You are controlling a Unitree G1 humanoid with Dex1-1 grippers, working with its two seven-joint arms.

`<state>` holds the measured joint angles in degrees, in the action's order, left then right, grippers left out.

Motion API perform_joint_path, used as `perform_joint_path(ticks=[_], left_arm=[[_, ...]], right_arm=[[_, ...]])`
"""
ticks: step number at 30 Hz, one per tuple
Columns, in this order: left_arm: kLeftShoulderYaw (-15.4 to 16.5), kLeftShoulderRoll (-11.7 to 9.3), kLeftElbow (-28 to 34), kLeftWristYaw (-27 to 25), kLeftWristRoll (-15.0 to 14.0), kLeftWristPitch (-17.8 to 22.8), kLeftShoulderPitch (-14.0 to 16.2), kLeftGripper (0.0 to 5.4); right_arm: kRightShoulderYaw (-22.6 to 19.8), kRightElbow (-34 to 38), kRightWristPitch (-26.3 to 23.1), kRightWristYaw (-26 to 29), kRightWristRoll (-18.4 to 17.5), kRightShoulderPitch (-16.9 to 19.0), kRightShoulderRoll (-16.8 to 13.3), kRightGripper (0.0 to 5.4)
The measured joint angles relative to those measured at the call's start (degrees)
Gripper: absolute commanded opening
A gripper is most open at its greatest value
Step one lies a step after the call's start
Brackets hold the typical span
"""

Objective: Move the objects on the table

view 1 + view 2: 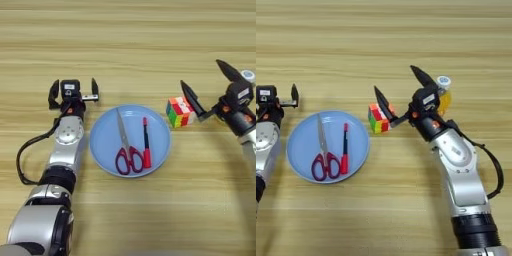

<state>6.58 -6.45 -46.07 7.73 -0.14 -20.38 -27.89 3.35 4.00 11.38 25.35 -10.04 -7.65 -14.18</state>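
The right gripper is spread wide beside the puzzle cube, grasping nothing; it should centre over the cube before closing. The left gripper rests released near the plate.

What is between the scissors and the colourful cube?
The red pen lies between them on the blue plate, right of the scissors; past the plate's rim, bare table reaches the cube. Both views show it.
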Motion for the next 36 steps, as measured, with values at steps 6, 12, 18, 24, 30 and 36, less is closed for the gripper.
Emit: perform_joint_path(ticks=[6,12,18,24,30,36], left_arm=[[0.0,0.0,0.0,0.0,0.0,0.0,0.0,5.40],[0.0,0.0,0.1,0.0,0.0,0.0,0.0,5.40],[0.0,0.0,0.2,0.0,0.0,0.0,0.0,5.40],[0.0,0.0,0.4,0.0,0.0,0.0,0.1,5.40],[0.0,0.0,0.5,-0.1,0.0,0.0,0.2,5.40],[0.0,0.0,0.5,-0.1,0.0,0.0,0.2,5.40]], right_arm=[[2.2,-6.6,-0.6,-1.2,4.0,-1.1,1.6,5.39],[3.3,-13.8,-0.5,-2.5,6.8,-4.7,3.1,5.39],[3.2,-19.8,0.8,-2.5,7.0,-6.6,3.9,5.39],[2.9,-24.9,2.4,-2.7,7.7,-9.4,4.7,5.39],[1.7,-29.3,3.4,-3.6,7.7,-10.5,4.9,5.39],[0.9,-33.6,4.1,-3.7,7.7,-12.0,5.0,5.39]])
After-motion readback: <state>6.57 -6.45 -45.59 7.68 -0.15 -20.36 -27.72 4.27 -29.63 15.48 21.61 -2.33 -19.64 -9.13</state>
